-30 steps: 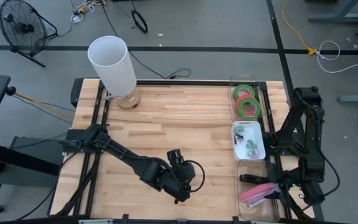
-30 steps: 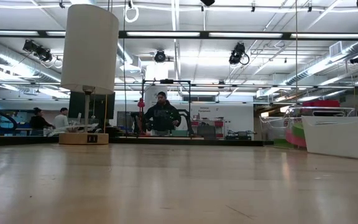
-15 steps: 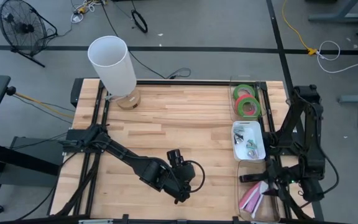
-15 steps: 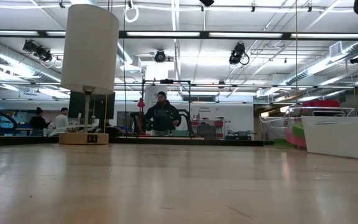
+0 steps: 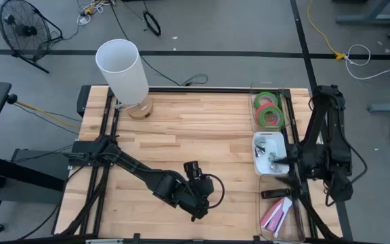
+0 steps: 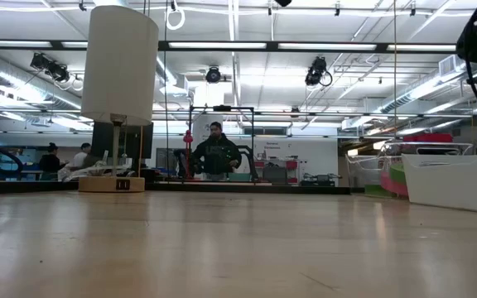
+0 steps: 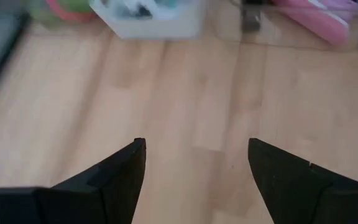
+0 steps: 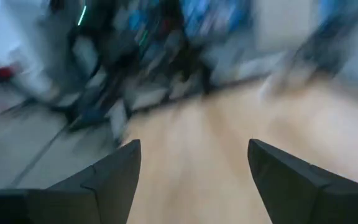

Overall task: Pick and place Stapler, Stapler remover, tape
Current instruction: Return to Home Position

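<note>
While one stapler [image 5: 274, 215] lies elsewhere, three tapes [image 5: 269, 110] share one bin [image 5: 252, 116].

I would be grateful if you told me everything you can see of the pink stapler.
The pink stapler is a long, slim body that looks like glossy plastic, with a paler strip along one side. It lies slanted inside the clear bin at the table's near right corner, next to the white bin. Nothing grips it. Whether it touches the bin's wall cannot be told.
</note>
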Controlling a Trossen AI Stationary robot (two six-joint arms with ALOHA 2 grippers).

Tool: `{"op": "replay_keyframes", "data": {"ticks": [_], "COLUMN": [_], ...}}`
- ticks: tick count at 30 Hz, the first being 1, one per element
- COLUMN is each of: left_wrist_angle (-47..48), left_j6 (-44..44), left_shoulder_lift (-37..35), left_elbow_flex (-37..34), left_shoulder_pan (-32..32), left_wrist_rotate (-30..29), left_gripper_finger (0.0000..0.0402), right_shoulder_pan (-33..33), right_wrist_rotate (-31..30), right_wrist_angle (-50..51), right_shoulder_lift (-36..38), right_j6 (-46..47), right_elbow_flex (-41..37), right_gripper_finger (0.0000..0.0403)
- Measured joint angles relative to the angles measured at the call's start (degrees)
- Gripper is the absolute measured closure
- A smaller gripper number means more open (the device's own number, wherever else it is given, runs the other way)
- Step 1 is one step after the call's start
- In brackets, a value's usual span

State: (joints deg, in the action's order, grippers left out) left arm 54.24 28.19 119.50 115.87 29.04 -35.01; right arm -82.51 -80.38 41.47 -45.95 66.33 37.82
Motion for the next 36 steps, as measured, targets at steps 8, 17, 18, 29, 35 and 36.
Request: {"op": "replay_keyframes", "data": {"ticks": [8, 17, 18, 29, 35, 36], "left_wrist_angle": [-18.0, -29.6, -29.9, -30.4, -30.4, -30.4], "left_j6": [-15.7, -5.0, -4.8, -4.8, -4.8, -4.8], "left_shoulder_lift": [0.1, 0.1, 0.1, 0.1, 0.1, 0.1], "left_elbow_flex": [0.0, 0.0, 0.0, 0.0, 0.0, 0.0], "left_shoulder_pan": [-3.4, -7.1, -7.5, -10.4, -11.1, -11.2], "left_wrist_rotate": [-26.6, -18.1, -16.0, 2.0, 3.8, 3.8], "left_gripper_finger": [0.0120, 0.0120, 0.0120, 0.0120, 0.0120, 0.0120], "right_shoulder_pan": [10.0, 13.5, 13.6, 13.6, 13.6, 13.6], "right_wrist_rotate": [-9.0, -3.7, -3.3, 9.4, 26.0, 28.9], "right_wrist_angle": [-13.7, -16.7, -17.1, -18.6, -18.6, -18.6], "right_shoulder_lift": [4.7, 3.4, 3.4, 3.4, 3.4, 3.4], "right_j6": [-35.7, -30.7, -30.8, -30.8, -30.8, -30.8], "right_elbow_flex": [0.0, 0.0, 0.0, 0.0, 0.0, 0.0], "right_gripper_finger": [0.0112, 0.0112, 0.0112, 0.0112, 0.0112, 0.0112]}}
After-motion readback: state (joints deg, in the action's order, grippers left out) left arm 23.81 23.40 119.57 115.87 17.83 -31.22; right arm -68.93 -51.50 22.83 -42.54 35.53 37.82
